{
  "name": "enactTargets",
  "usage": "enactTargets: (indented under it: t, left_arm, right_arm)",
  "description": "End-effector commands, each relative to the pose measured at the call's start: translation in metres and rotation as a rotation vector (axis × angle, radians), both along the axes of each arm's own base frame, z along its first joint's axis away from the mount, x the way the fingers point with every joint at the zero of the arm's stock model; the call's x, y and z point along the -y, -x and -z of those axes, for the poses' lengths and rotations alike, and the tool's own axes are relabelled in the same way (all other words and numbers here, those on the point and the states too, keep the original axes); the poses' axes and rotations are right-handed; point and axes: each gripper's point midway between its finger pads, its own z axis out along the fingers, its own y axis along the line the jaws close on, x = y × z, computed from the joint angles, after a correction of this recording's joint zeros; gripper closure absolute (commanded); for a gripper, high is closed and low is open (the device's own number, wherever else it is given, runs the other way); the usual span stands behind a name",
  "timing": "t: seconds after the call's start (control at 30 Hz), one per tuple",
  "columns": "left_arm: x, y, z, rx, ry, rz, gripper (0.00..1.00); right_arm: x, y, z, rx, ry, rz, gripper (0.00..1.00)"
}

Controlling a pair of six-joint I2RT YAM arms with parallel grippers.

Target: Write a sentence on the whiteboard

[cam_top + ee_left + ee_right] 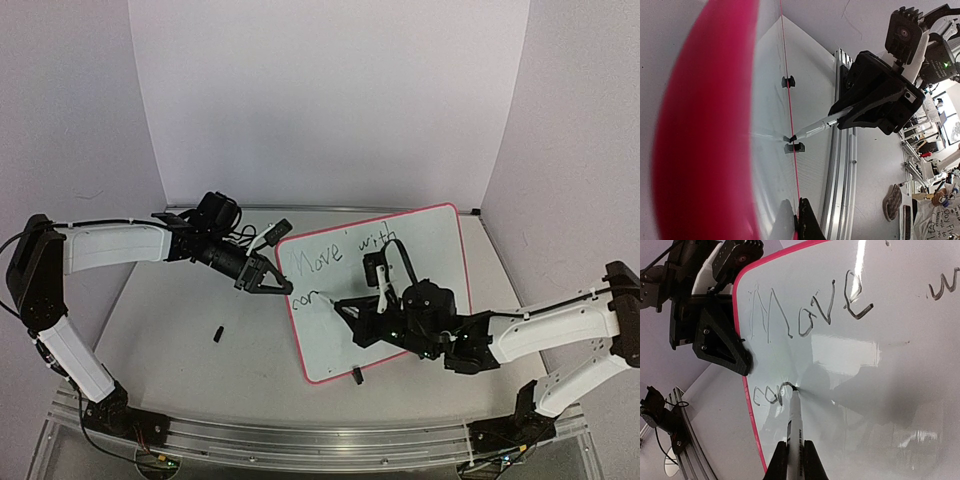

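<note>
The whiteboard [430,250], white with a pink-red rim, lies tilted on the table. The sentence [335,250] reads "Move with" in the top row, with "con" under it [771,394]. My left gripper [278,285] is shut on the board's left rim, and its fingers [810,222] pinch the thin edge. My right gripper [347,305] is shut on a white marker [796,425]. The marker's black tip touches the board at the end of "con". The marker also shows in the left wrist view [815,129].
A small black cap-like piece [217,333] lies on the table left of the board. A black clip foot [356,376] sits at the board's near edge. White walls enclose the back and sides. An aluminium rail [300,435] runs along the front.
</note>
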Motion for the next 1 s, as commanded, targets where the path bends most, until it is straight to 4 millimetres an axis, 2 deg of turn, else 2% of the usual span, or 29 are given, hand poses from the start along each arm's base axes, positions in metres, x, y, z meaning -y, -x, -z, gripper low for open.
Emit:
enactTargets:
  t: [0.0,0.5,0.73,0.97]
  left_arm:
    - [0.007,0.013,-0.013,0.071,0.02,0.066,1.0]
    - [0.008,0.012,-0.011,0.07,0.017,0.066,1.0]
    - [0.008,0.013,-0.011,0.076,0.013,0.066,1.0]
    - [0.008,0.012,-0.011,0.074,0.011,0.065,1.0]
  right_arm:
    - [0.016,-0.004,0.024,-0.042,0.088,0.049,1.0]
    - [0.022,0.003,0.038,-0.086,0.115,0.031,1.0]
    - [0.015,0.003,0.027,-0.06,0.104,0.008,1.0]
    - [0.009,0.011,0.007,-0.04,0.099,-0.059,1.0]
